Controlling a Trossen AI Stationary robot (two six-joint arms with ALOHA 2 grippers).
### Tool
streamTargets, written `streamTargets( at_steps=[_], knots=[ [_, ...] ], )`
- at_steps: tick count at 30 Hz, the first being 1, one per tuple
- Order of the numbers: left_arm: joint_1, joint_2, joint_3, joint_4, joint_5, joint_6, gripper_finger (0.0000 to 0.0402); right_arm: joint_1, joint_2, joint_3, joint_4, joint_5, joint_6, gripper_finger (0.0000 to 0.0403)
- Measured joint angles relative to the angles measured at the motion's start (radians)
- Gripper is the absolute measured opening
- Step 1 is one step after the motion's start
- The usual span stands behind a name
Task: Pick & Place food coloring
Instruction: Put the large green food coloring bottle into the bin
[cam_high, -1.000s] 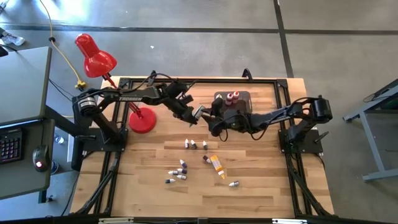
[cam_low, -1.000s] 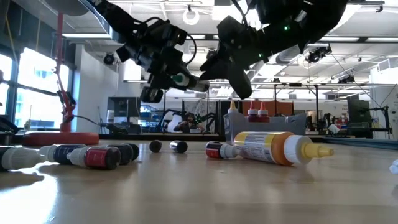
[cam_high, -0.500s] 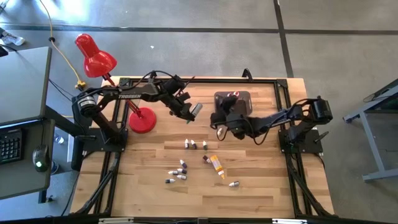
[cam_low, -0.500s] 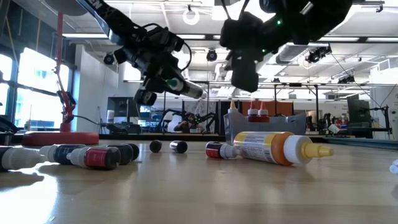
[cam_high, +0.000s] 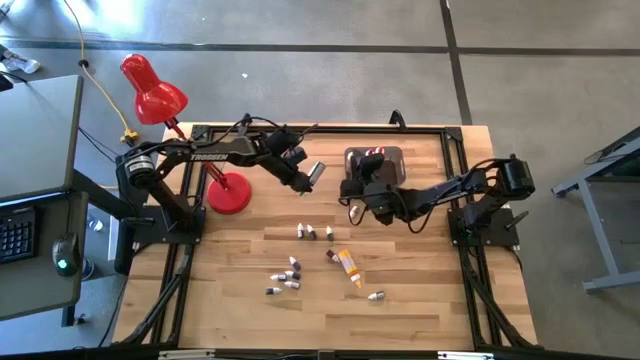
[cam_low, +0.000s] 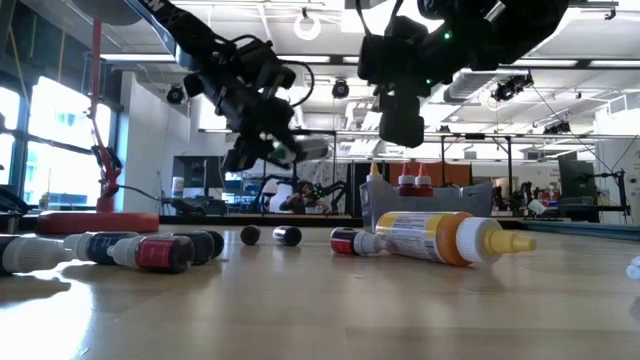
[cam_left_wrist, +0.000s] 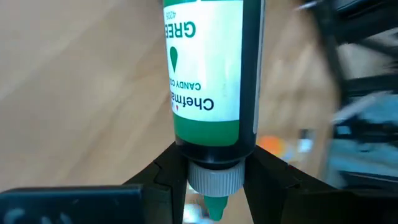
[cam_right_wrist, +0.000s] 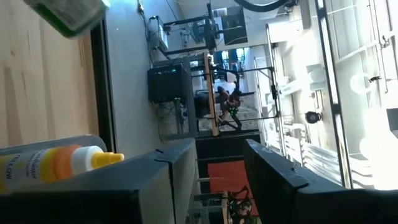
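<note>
Left gripper (cam_left_wrist: 211, 177) carries green food coloring bottle (cam_left_wrist: 208, 68) toward grey tub (cam_high: 385, 157) at its 3 o'clock
Clamped only near the cap, it could swing loose; right gripper (cam_right_wrist: 208, 174), fingers apart and empty, crowds the tub

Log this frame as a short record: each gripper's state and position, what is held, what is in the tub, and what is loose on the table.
left gripper: shut on the green bottle, raised above the table, left of the grey tub
right gripper: open, holding nothing, over the tub's near edge
tub contents: red-capped bottles standing inside
loose on table: yellow-orange bottle lying on its side; small dark-and-white bottles scattered nearby
other: red desk lamp at the table's far left corner
</note>
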Motion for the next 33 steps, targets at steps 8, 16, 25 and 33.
streamTargets(
  at_steps=[8,16,25,33],
  knots=[
    [-0.049,0.0,-0.001,-0.038,-0.104,0.357,0.0115,-0.002,0.0,0.0,-0.003,-0.161,0.174,0.0131],
    [-0.173,0.0,-0.001,0.0,-0.471,0.794,0.0115,-0.036,0.0,0.0,-0.007,-0.451,0.542,0.0131],
    [-0.273,0.0,-0.001,0.009,-1.007,1.027,0.0115,-0.092,-0.084,0.0,-0.185,-0.917,0.991,0.0131],
    [-0.342,0.0,-0.001,0.104,-1.123,1.182,0.0115,-0.101,-0.098,0.0,-0.345,-0.905,0.91,0.0132]
  ],
)
